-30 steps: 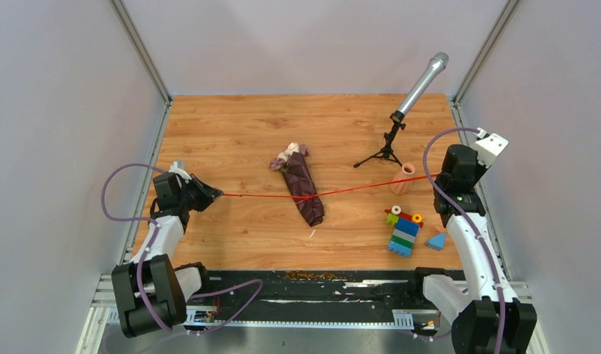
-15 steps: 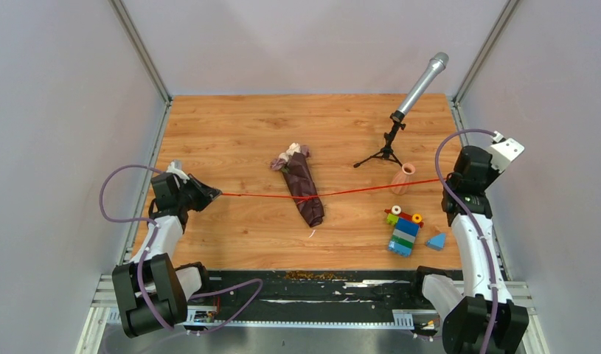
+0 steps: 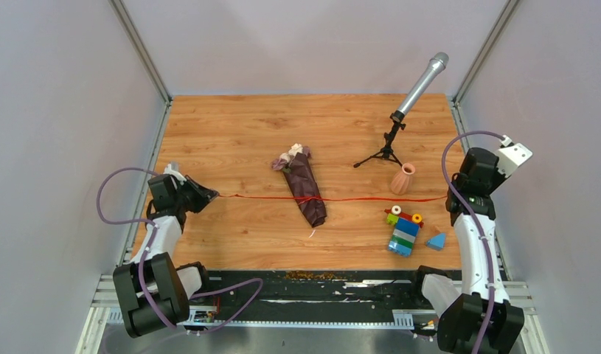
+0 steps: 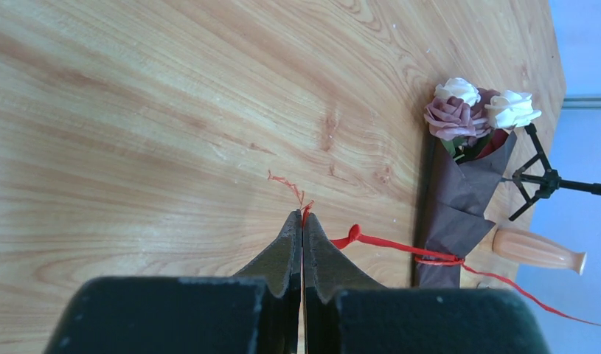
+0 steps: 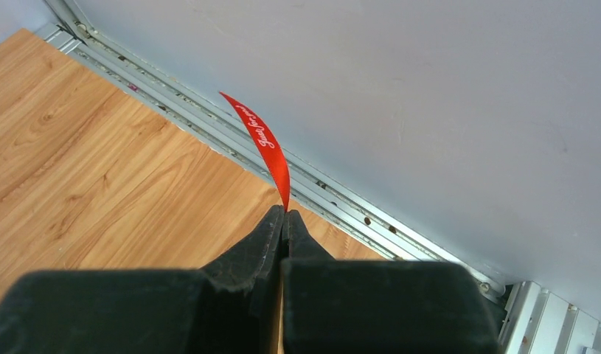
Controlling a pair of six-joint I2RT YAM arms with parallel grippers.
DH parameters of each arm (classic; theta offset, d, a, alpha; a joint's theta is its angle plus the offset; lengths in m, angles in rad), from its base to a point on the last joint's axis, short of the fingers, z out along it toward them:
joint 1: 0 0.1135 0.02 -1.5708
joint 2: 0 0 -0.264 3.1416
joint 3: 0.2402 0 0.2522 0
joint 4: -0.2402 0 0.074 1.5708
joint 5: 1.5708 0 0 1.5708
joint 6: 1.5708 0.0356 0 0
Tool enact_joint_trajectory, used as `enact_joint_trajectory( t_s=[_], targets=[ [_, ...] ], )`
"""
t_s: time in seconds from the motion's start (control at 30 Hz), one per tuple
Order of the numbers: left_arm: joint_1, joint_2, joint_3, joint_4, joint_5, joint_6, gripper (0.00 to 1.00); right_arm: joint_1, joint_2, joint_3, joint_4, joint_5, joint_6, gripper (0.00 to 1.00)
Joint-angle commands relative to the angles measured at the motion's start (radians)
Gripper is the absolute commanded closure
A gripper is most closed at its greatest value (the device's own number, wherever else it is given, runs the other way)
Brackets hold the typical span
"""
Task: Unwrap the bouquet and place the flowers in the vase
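Bouquet [image 3: 304,186] is laid mid-way across the table [image 3: 231,133], flower heads [image 3: 290,157] toward the far side, with the red ribbon [image 3: 371,199] lying across its waist. One ribbon end is pinched in the closed left gripper [image 4: 302,218], the other in the closed right gripper [image 5: 285,215]. The tie has just come loose; both ends should now be let go, so that the vase [image 3: 403,178], just beside the slack ribbon, is not toppled.
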Motion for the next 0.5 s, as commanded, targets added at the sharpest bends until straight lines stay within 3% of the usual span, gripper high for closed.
enact_joint_trajectory(
  t_s=[0.0,0.3,0.33,0.37,0.47],
  targets=[
    [0.031,-0.029,0.026,-0.016,-0.004,0.017,1.0,-0.018,-0.011,0.046,0.003,-0.004,0.022,1.0],
    [0.077,-0.056,0.027,-0.049,-0.011,0.025,1.0,-0.035,-0.006,0.045,-0.009,0.004,0.041,1.0],
    [0.077,-0.055,0.032,-0.059,-0.01,0.032,0.96,-0.036,-0.005,0.047,-0.014,0.001,0.041,1.0],
    [0.077,-0.055,0.038,-0.073,-0.009,0.041,0.87,-0.036,-0.004,0.052,-0.019,-0.005,0.042,0.89],
    [0.077,-0.068,0.068,-0.128,-0.008,0.077,0.47,-0.036,-0.017,0.069,-0.043,-0.025,0.048,0.37]
  ],
)
